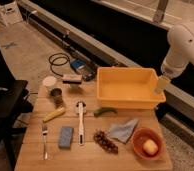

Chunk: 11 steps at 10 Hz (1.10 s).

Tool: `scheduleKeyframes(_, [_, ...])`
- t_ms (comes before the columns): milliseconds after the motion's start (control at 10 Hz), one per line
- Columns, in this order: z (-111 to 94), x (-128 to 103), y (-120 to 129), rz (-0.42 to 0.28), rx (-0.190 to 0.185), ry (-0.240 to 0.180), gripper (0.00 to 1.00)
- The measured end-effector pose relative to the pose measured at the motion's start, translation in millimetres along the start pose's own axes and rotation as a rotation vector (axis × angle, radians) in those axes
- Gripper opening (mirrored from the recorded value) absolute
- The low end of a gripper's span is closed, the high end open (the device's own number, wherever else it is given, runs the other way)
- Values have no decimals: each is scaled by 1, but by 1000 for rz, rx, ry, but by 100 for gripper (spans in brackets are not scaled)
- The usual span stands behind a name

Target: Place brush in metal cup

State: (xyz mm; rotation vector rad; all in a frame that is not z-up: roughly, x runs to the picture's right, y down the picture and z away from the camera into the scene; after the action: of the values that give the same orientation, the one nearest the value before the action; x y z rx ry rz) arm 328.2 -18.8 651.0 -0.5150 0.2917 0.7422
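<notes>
The brush [80, 123] lies flat on the wooden table [30, 159], a long white handle running front to back with its round head toward the far side. The metal cup [56, 96] stands upright to the brush's far left, a short way from the head. My gripper [161, 85] hangs from the white arm at the right, over the right end of the yellow bin [127, 88], well away from both brush and cup. It is open and holds nothing.
A white cup [50, 82] and a dark-topped scrubber [72, 79] sit behind the metal cup. Around the brush lie a yellow banana-like piece [54, 115], fork [44, 141], blue sponge [66, 136], green object [105, 111], grapes [104, 141], blue cloth [122, 130], and an orange bowl [139, 149].
</notes>
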Motion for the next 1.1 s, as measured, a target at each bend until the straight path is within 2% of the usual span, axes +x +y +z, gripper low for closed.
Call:
scheduleKeyframes(200, [-4,-5,-2,-13,21,-16,70])
scheduleKeyframes(300, [-13,-15,-2,-35,41,-35,70])
scheduleKeyframes(500, [-33,-48,16,-104,69,-79,70])
scheduleKeyframes(800, [-56,-109,68,-245,98,-138,70])
scheduleKeyframes(1100, [-72,-154,123,-371,100,-186,70])
